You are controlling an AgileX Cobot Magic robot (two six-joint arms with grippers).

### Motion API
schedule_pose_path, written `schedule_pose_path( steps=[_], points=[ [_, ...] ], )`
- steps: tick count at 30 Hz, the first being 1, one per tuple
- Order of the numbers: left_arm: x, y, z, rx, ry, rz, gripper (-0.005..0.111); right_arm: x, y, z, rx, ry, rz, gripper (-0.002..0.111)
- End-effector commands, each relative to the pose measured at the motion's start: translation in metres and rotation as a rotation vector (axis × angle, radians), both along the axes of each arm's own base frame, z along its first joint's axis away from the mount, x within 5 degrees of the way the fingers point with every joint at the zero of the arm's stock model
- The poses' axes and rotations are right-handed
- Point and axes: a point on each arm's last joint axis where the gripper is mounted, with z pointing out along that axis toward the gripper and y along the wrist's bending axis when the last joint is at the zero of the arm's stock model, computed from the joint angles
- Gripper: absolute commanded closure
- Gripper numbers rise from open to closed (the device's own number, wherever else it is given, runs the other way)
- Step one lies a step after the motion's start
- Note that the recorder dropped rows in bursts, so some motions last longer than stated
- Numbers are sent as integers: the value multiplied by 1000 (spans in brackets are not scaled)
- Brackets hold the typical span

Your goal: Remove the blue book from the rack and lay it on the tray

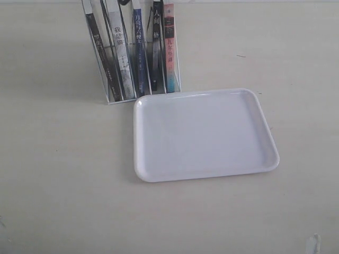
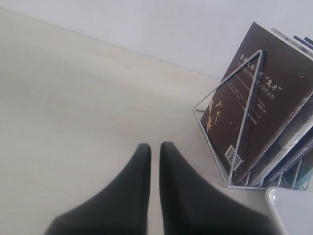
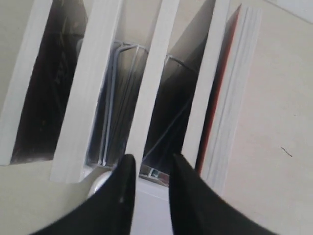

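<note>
Hovering over the rack (image 1: pixel 114 98) with the right gripper (image 3: pixel 152 161), jaws apart above the top edge of the blue book (image 1: pixel 139 53), seemingly ready to pinch it out of its middle slot. Resting the left gripper (image 2: pixel 155 146) aside, jaws nearly together on nothing, leaving the tray (image 1: pixel 206 137) in front free.

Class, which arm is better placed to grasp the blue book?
Right. The right jaws are above the top edge of the blue book in the rack; the left jaws are well away from it.
</note>
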Motion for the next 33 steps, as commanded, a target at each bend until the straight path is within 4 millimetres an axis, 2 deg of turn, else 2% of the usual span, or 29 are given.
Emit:
schedule_pose_path(
  steps=[1,3,7,9,13,20,33],
  points=[
    [0,-1,0,-5,-7,-10,101,3,2,-1,24,-15,6,97],
    [0,-1,0,-5,-7,-10,101,3,3,-1,28,-17,8,92],
    [0,-1,0,-5,-7,-10,101,4,4,-2,36,-22,13,67],
    [0,-1,0,-5,-7,-10,101,5,6,-5,32,-18,13,60],
    [0,-1,0,-5,-7,-10,101,8,9,-15,14,-3,13,62],
    [0,-1,0,-5,-7,-10,101,12,13,-20,24,-17,22,79],
    [0,-1,0,-5,-7,-10,101,17,20,-43,-17,17,21,78]
  ],
)
